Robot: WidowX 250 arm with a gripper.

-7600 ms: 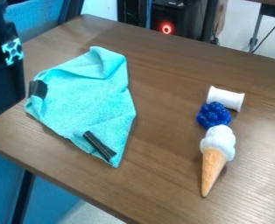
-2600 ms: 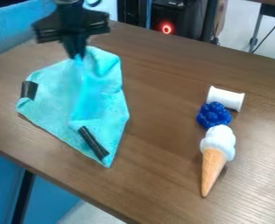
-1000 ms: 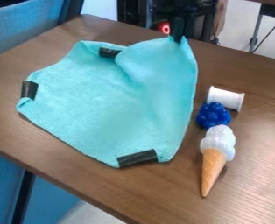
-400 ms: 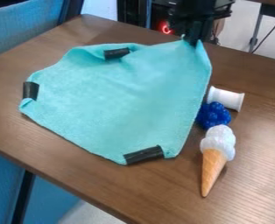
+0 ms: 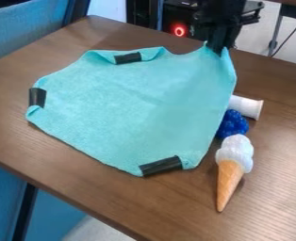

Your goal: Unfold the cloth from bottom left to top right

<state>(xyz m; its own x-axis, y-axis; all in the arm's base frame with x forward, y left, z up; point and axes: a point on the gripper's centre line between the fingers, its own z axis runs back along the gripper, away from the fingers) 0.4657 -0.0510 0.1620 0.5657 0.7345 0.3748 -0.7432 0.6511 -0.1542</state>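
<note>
Hand (image 5: 218,49) has shifted farther along the worktop's (image 5: 176,202) far edge, pinching the cloth (image 5: 131,99) corner; we reckon unfolding's nearly done.

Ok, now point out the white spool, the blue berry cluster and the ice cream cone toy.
White spool (image 5: 245,106): camera view, on its side wall.
Blue berry cluster (image 5: 233,124): camera view, its middle.
Ice cream cone toy (image 5: 228,177): camera view, upper cone.
</note>
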